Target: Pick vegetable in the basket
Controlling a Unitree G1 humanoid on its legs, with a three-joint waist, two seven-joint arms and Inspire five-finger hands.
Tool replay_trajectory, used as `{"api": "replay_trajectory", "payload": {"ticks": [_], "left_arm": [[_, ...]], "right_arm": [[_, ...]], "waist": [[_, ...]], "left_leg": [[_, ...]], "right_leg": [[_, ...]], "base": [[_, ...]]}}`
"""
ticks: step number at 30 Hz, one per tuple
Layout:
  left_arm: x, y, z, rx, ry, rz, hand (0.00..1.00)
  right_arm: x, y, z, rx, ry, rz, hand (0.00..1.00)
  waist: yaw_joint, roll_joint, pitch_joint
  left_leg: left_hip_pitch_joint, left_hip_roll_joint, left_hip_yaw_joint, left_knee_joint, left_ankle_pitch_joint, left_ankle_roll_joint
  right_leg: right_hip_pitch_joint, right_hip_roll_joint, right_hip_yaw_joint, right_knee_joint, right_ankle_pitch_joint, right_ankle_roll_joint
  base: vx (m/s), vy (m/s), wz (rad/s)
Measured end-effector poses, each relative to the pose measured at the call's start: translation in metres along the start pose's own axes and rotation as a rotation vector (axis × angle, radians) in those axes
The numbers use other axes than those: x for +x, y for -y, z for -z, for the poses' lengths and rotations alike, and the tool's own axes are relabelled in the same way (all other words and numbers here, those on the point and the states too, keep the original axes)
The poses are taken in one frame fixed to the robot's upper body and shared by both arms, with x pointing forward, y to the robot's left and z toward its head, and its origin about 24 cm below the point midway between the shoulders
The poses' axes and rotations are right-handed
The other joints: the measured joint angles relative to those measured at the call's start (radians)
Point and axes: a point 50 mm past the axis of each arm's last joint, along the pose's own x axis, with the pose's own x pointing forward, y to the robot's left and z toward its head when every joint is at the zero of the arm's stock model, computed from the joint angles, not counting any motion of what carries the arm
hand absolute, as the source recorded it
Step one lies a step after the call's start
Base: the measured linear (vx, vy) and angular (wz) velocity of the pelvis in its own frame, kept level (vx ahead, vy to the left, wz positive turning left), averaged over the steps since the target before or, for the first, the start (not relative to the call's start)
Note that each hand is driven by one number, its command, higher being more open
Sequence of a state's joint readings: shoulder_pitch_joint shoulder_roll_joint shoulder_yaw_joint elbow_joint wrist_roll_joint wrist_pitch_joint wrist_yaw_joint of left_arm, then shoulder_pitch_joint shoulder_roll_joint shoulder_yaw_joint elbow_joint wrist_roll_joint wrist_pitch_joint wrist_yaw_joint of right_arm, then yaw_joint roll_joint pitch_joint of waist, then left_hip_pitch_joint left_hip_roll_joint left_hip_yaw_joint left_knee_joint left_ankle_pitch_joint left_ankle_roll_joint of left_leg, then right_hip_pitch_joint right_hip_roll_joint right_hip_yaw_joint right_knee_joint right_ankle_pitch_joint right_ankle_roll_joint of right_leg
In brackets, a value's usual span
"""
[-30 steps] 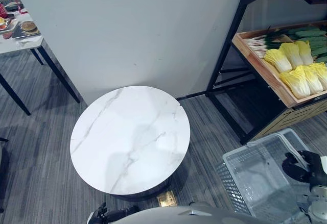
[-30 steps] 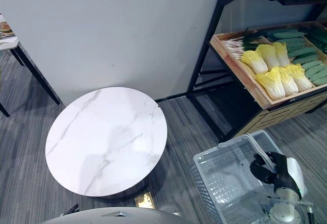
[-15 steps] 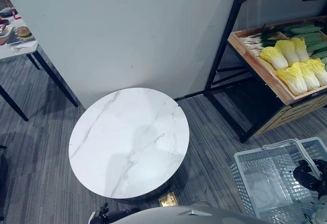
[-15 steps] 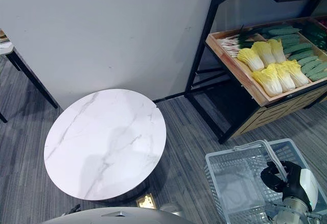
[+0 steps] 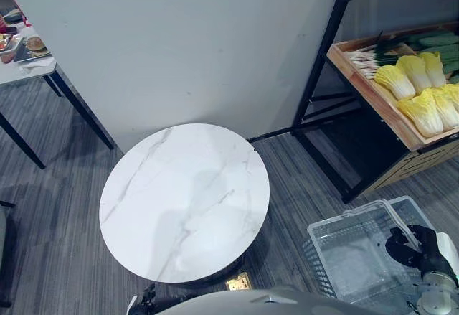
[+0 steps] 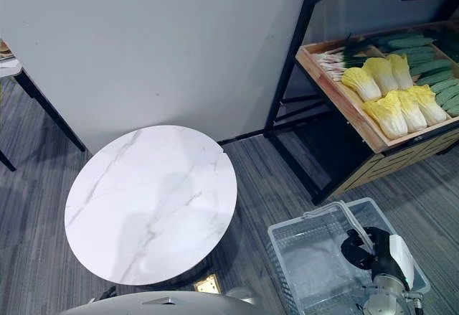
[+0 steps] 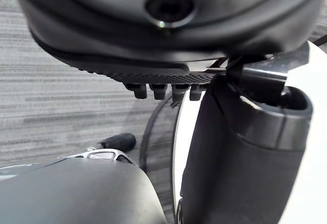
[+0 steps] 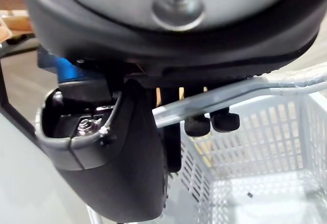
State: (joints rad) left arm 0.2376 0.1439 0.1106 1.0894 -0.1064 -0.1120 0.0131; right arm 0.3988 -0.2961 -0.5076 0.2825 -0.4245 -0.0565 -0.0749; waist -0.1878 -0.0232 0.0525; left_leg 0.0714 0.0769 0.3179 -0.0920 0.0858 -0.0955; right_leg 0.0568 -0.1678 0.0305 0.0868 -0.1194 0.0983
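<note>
My right hand is low at the right, shut on the handle of a clear plastic basket. The basket hangs well above the carpet, and I see nothing in it. To the far right, a wooden shelf tray holds the vegetables: several yellow napa cabbages, green cucumbers and spring onions. The basket is below and in front of that shelf, well apart from it. My left hand hangs low at the left beside the round table, with its fingers relaxed and holding nothing.
A round white marble table stands in the middle, in front of a grey wall. The black frame of the shelf reaches down to the carpet. A second table with dishes is at the far left. A brass floor socket lies near the table's base.
The basket in my right hand swung a little to the right, then back left, and turned slightly. The view swayed with it. The vegetables have not moved.
</note>
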Motion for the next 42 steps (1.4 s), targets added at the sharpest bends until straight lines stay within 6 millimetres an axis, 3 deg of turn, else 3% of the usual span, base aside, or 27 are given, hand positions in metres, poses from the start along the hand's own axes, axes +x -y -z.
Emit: {"api": "replay_trajectory", "payload": {"ticks": [7, 10, 12, 14, 15, 17, 21, 23, 26, 28, 29, 31, 33, 34, 36, 37, 38, 39, 40, 41, 42], "left_arm": [[0.0, 0.001, -0.002, 0.013, 0.007, 0.004, 1.0], [0.001, -0.001, -0.007, 0.014, 0.029, -0.004, 1.0], [0.001, -0.004, -0.015, -0.006, 0.069, -0.015, 1.0], [0.003, -0.004, -0.022, -0.026, 0.095, -0.023, 1.0], [0.003, -0.003, -0.024, -0.028, 0.103, -0.02, 1.0], [0.005, 0.003, -0.033, -0.034, 0.124, -0.012, 1.0], [0.007, -0.004, -0.061, -0.038, 0.211, -0.031, 1.0], [0.008, -0.009, -0.072, -0.049, 0.243, -0.052, 1.0], [0.009, -0.008, -0.08, -0.049, 0.264, -0.051, 1.0], [0.008, -0.008, -0.08, -0.048, 0.264, -0.051, 1.0], [0.008, -0.006, -0.077, -0.044, 0.255, -0.044, 1.0], [0.008, -0.006, -0.074, -0.046, 0.246, -0.041, 1.0], [0.005, -0.01, -0.064, -0.063, 0.231, -0.056, 1.0], [0.004, -0.016, -0.062, -0.103, 0.235, -0.074, 1.0], [0.004, -0.014, -0.06, -0.148, 0.228, -0.075, 1.0], [0.004, -0.014, -0.06, -0.161, 0.227, -0.079, 1.0], [0.004, -0.014, -0.06, -0.172, 0.231, -0.082, 1.0], [0.004, -0.011, -0.061, -0.177, 0.235, -0.076, 1.0], [0.004, -0.006, -0.061, -0.185, 0.236, -0.064, 1.0], [0.004, -0.01, -0.062, -0.203, 0.238, -0.083, 1.0], [0.004, -0.011, -0.061, -0.21, 0.236, -0.091, 1.0]], "right_arm": [[-0.002, -0.013, -0.003, 0.084, -0.006, -0.025, 0.0], [0.002, -0.015, -0.011, 0.118, 0.014, -0.02, 0.0], [0.003, -0.018, -0.013, 0.154, 0.015, -0.021, 0.0], [0.002, -0.018, -0.013, 0.164, 0.013, -0.018, 0.0], [0.002, -0.017, -0.013, 0.166, 0.012, -0.016, 0.0], [0.001, -0.021, -0.011, 0.173, 0.005, -0.023, 0.0], [-0.01, -0.042, -0.02, 0.257, 0.006, -0.048, 0.0], [-0.014, -0.05, -0.036, 0.286, 0.061, -0.067, 0.0], [-0.015, -0.046, -0.043, 0.293, 0.095, -0.05, 0.0], [-0.013, -0.042, -0.042, 0.278, 0.093, -0.045, 0.0], [-0.009, -0.037, -0.039, 0.254, 0.085, -0.032, 0.0], [-0.004, -0.031, -0.041, 0.228, 0.096, -0.028, 0.0], [0.007, -0.03, -0.057, 0.209, 0.149, -0.039, 0.0], [0.011, -0.034, -0.062, 0.195, 0.167, -0.061, 0.0], [0.02, -0.037, -0.077, 0.181, 0.205, -0.083, 0.0], [0.023, -0.041, -0.089, 0.173, 0.245, -0.101, 0.0], [0.023, -0.043, -0.095, 0.162, 0.268, -0.112, 0.0], [0.025, -0.041, -0.099, 0.159, 0.283, -0.105, 0.0], [0.028, -0.036, -0.107, 0.153, 0.317, -0.09, 0.0], [0.03, -0.036, -0.112, 0.157, 0.333, -0.095, 0.0], [0.03, -0.035, -0.112, 0.157, 0.336, -0.097, 0.0]], "waist": [[0.027, -0.004, 0.02], [0.039, -0.021, 0.058], [0.048, -0.041, 0.095], [0.046, -0.031, 0.106], [0.044, -0.024, 0.112], [0.044, 0.009, 0.134], [0.044, -0.025, 0.217], [0.05, -0.045, 0.274], [0.068, -0.035, 0.295], [0.077, -0.034, 0.294], [0.071, -0.013, 0.285], [0.079, 0.0, 0.27], [0.093, 0.001, 0.247], [0.11, -0.012, 0.225], [0.132, 0.01, 0.213], [0.143, 0.005, 0.209], [0.163, -0.023, 0.192], [0.162, -0.028, 0.175], [0.155, -0.023, 0.159], [0.154, -0.043, 0.15], [0.158, -0.046, 0.148]], "left_leg": [[0.024, 0.002, 0.031, 0.006, -0.023, -0.006], [0.041, 0.002, 0.063, 0.027, -0.05, -0.009], [0.027, 0.013, 0.078, 0.13, -0.109, -0.006], [-0.058, 0.063, 0.087, 0.35, -0.229, -0.006], [-0.08, 0.081, 0.087, 0.408, -0.26, -0.007], [-0.134, 0.156, 0.091, 0.576, -0.366, -0.007], [-0.133, 0.191, 0.15, 0.637, -0.404, 0.01], [-0.142, 0.247, 0.224, 0.692, -0.439, 0.01], [-0.148, 0.292, 0.295, 0.737, -0.459, 0.041], [-0.132, 0.301, 0.372, 0.744, -0.453, 0.084], [-0.131, 0.313, 0.405, 0.732, -0.442, 0.095], [-0.133, 0.322, 0.445, 0.711, -0.427, 0.099], [-0.14, 0.344, 0.509, 0.691, -0.409, 0.125], [-0.158, 0.366, 0.531, 0.709, -0.405, 0.126], [-0.176, 0.417, 0.536, 0.727, -0.352, 0.105], [-0.168, 0.459, 0.545, 0.76, -0.304, 0.13], [-0.194, 0.456, 0.557, 0.774, -0.319, 0.082], [-0.209, 0.414, 0.559, 0.716, -0.324, 0.07], [-0.185, 0.378, 0.587, 0.629, -0.293, 0.091], [-0.178, 0.37, 0.615, 0.617, -0.275, 0.102], [-0.171, 0.371, 0.622, 0.612, -0.273, 0.099]], "right_leg": [[0.0, 0.001, 0.031, 0.02, -0.009, 0.01], [-0.008, -0.002, 0.061, 0.052, -0.027, 0.006], [-0.006, -0.007, 0.086, 0.08, -0.049, 0.007], [-0.023, 0.0, 0.098, 0.114, -0.07, 0.018], [-0.024, 0.009, 0.102, 0.124, -0.073, 0.019], [-0.02, 0.049, 0.129, 0.145, -0.074, 0.02], [-0.088, 0.071, 0.206, 0.248, -0.059, 0.041], [-0.142, 0.097, 0.236, 0.286, -0.025, 0.051], [-0.199, 0.079, 0.089, 0.295, 0.029, 0.038], [-0.25, -0.017, -0.175, 0.479, -0.043, -0.076], [-0.249, -0.068, -0.288, 0.601, -0.081, -0.133], [-0.239, -0.103, -0.339, 0.652, -0.096, -0.151], [-0.19, -0.161, -0.387, 0.659, -0.09, -0.15], [-0.158, -0.181, -0.406, 0.6, -0.049, -0.112], [-0.164, -0.122, -0.465, 0.534, -0.044, -0.118], [-0.135, -0.096, -0.496, 0.466, -0.044, -0.118], [-0.12, -0.086, -0.52, 0.407, -0.052, -0.106], [-0.128, -0.097, -0.523, 0.392, -0.058, -0.087], [-0.133, -0.095, -0.531, 0.361, -0.065, -0.034], [-0.121, -0.087, -0.551, 0.317, -0.073, -0.015], [-0.117, -0.082, -0.553, 0.305, -0.071, -0.013]], "base": [[0.04, 0.006, -0.12], [0.01, 0.017, -0.31], [0.0, -0.005, -0.28], [0.01, -0.002, -0.2], [0.06, 0.054, -0.25], [0.1, 0.127, -0.34], [-0.03, 0.137, -0.33], [-0.2, 0.103, -0.75], [-0.31, 0.091, -0.87], [-0.25, 0.03, -0.78], [-0.15, 0.02, -0.63], [-0.08, -0.003, -0.66], [-0.07, -0.116, -1.1], [-0.05, -0.193, -1.17], [-0.05, -0.216, -1.07], [-0.04, -0.278, -1.13], [-0.02, -0.24, -0.86], [0.02, -0.107, -0.63], [0.1, -0.116, -0.35], [0.11, -0.103, -0.31], [0.1, -0.144, -0.23]]}}
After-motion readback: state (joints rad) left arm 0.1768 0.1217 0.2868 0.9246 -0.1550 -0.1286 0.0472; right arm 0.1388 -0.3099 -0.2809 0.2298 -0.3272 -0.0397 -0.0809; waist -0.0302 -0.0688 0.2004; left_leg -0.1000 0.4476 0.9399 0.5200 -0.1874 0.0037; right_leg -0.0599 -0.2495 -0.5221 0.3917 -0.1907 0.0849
